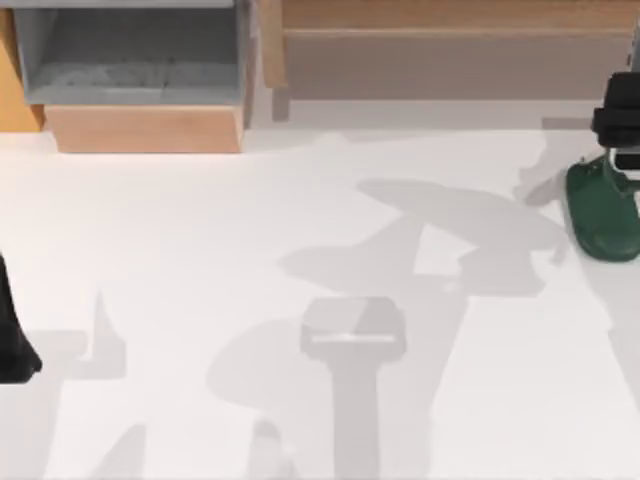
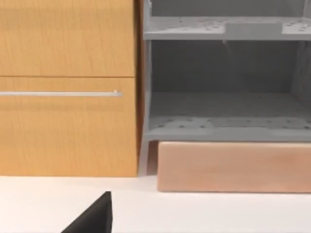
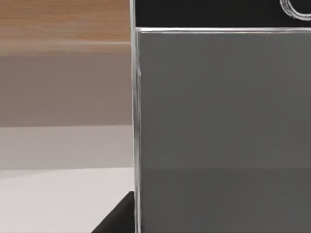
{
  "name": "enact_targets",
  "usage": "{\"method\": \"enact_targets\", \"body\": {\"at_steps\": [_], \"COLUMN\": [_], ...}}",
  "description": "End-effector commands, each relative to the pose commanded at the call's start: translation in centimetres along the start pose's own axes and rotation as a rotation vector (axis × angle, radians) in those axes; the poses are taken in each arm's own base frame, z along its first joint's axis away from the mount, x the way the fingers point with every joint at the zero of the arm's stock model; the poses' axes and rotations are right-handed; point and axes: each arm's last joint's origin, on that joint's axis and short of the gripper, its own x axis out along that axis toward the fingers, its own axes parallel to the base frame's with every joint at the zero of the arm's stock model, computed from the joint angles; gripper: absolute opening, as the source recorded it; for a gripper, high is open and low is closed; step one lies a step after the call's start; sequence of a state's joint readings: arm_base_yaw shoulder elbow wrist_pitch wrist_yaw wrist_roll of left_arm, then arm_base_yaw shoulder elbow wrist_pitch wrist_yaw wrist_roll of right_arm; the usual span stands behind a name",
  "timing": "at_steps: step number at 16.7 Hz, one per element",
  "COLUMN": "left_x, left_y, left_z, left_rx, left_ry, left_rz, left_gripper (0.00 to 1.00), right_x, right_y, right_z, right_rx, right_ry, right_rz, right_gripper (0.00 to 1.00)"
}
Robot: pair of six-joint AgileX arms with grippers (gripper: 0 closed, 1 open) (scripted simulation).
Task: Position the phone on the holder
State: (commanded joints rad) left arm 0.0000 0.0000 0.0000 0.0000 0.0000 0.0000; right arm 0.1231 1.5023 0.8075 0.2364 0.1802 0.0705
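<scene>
The dark green holder [image 1: 602, 216] stands at the table's far right edge. My right gripper [image 1: 622, 128] hangs just behind and above it, shut on the phone [image 1: 628, 160], which shows as a thin pale strip over the holder's back. In the right wrist view the phone [image 3: 218, 126] stands very close, with its dark grey screen, silver rim and part of the round home button [image 3: 297, 8]. One dark fingertip [image 3: 119, 218] lies by its edge. My left gripper [image 1: 12, 345] rests parked at the table's left edge.
A wooden cabinet with a drawer handle [image 2: 60, 93] and a grey open shelf unit [image 1: 135, 55] on a pale wooden block [image 2: 233, 167] stand at the back left. A long wooden bench [image 1: 450, 40] runs along the back right. The white tabletop [image 1: 250, 250] stretches between the arms.
</scene>
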Motion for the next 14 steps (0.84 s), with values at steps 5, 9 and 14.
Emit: {"method": "enact_targets", "body": {"at_steps": [5,9,14], "left_x": [0.00,0.00,0.00], "left_y": [0.00,0.00,0.00], "left_z": [0.00,0.00,0.00], "left_rx": [0.000,0.000,0.000], "left_ry": [0.000,0.000,0.000], "left_rz": [0.000,0.000,0.000], "left_gripper": [1.00,1.00,1.00], "right_x": [0.00,0.00,0.00], "right_y": [0.00,0.00,0.00], "right_z": [0.00,0.00,0.00], "right_rx": [0.000,0.000,0.000], "right_ry": [0.000,0.000,0.000], "right_rz": [0.000,0.000,0.000], "right_gripper": [0.75,1.00,1.00]}}
